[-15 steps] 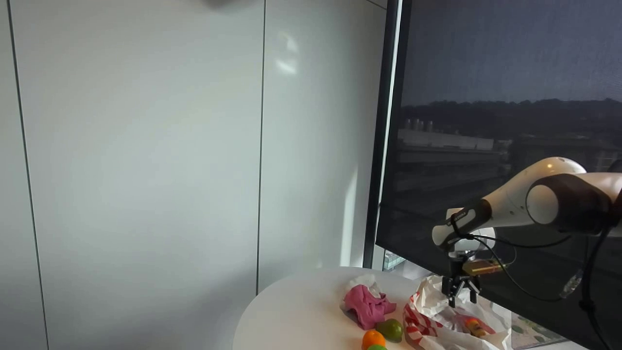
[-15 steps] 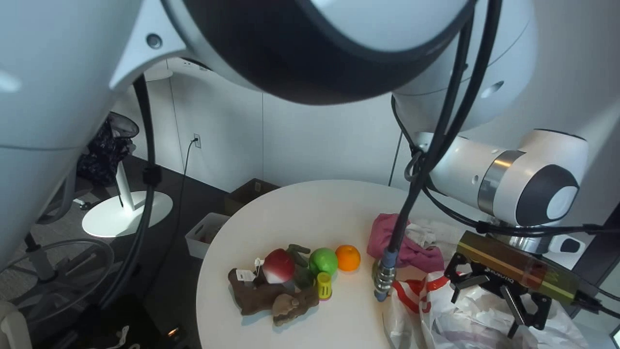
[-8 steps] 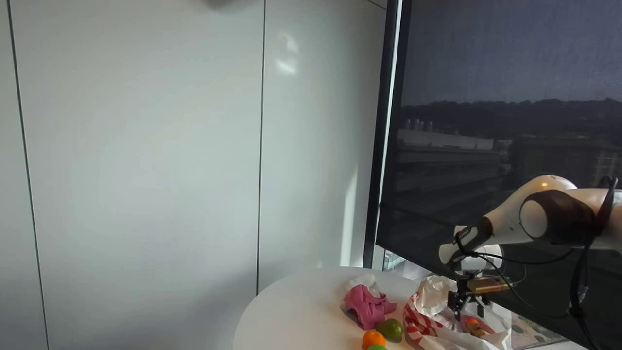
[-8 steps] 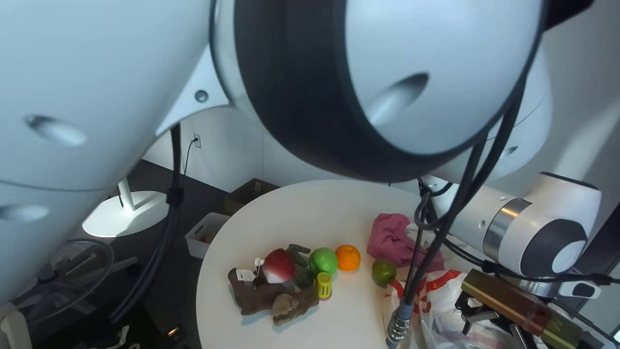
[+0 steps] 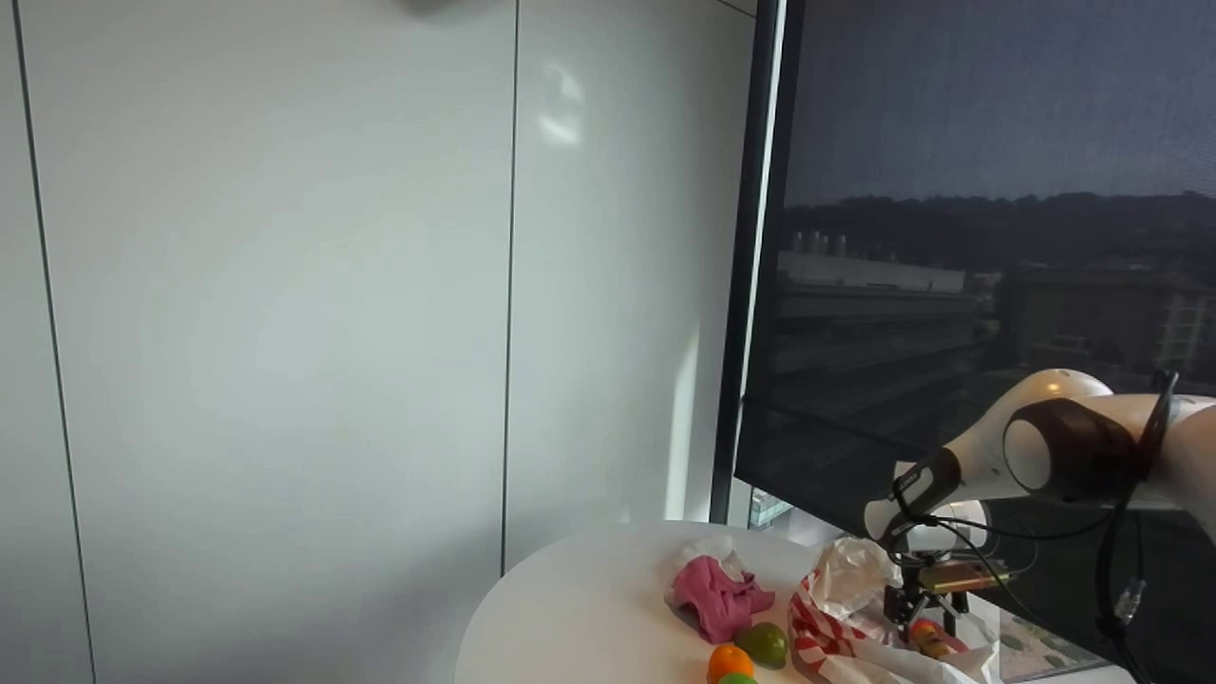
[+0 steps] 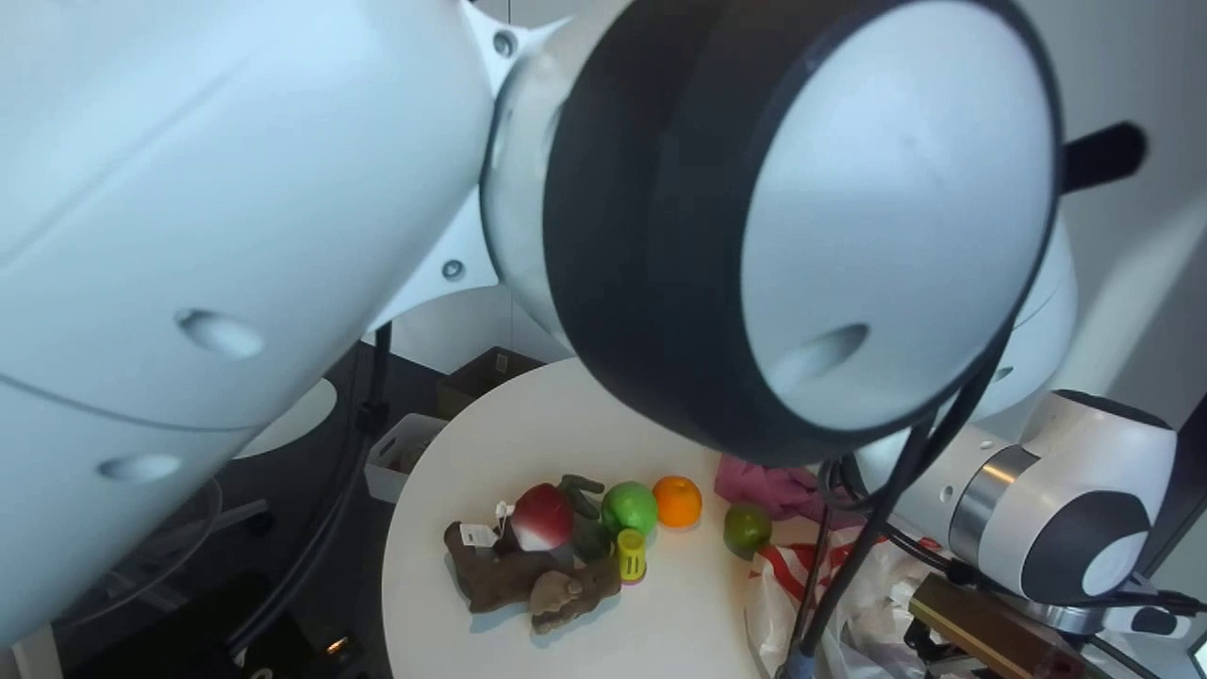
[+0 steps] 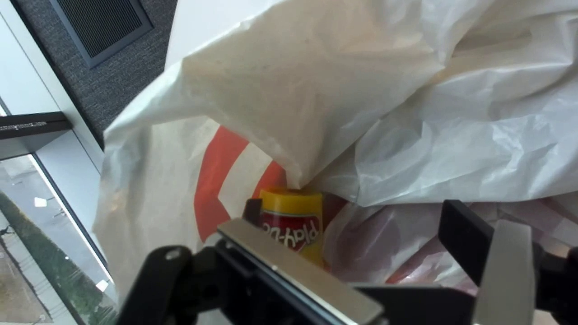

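Arm (image 5: 988, 461) and gripper (image 5: 926, 622): lower than a second ago in both exterior views, come down to the mouth of the bag (image 5: 825, 631).
Wall (image 5: 285, 332): pale, flat and panelled in an exterior view, split by thin dark seams, flecked with sunlight (image 5: 560, 130).
Shade (image 5: 950, 323): dark and see-through, backed by dim hills (image 5: 950, 233) and buildings (image 5: 874, 274).
Table (image 5: 560, 617): round and white, crowded at one edge with a pink cloth (image 5: 717, 598), a dark green fruit (image 5: 763, 645), an orange (image 5: 730, 662) and the bag.
Bag: white, crumpled, striped red along the side, open at the top; holding a red-and-yellow item (image 5: 936, 640) close by the gripper, too small to name.
Table top: partly hidden behind the arm in an exterior view; laid with a brown stuffed toy (image 6: 509, 580), a red-and-white ball (image 6: 543, 517), a green ball (image 6: 630, 509) and a yellow cup (image 6: 632, 554), bunched together.
Floor (image 6: 412, 382): dark, with a white bin (image 6: 391, 476) and a brown box (image 6: 467, 391) standing beside the table.
Carpet (image 7: 135, 67): dark grey in the wrist view, fitted with a floor vent (image 7: 101, 27), next to a window (image 7: 27, 180) onto grass (image 7: 54, 266).
Tub (image 7: 293, 221): inside the bag, just by the tip of a drooping fold, near a red-striped stretch of its side; yellow, wrapped in a dark red label lettered in white, upside down in this view; partly hidden behind a finger (image 7: 298, 268).
Gripper fingers: spread wide, close to the tub at one tip; cannot tell if touching.
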Action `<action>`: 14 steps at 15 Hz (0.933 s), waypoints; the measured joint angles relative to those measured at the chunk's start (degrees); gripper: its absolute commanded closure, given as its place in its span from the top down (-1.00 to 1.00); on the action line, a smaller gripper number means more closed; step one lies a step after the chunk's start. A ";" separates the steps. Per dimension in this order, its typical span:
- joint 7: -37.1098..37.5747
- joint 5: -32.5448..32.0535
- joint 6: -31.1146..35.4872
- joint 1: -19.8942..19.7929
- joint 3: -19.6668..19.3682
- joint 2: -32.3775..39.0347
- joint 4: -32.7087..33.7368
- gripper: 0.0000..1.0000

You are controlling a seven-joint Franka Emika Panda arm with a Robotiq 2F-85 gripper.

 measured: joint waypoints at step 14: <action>3.24 2.13 -3.12 -2.53 0.10 8.12 12.45 -0.16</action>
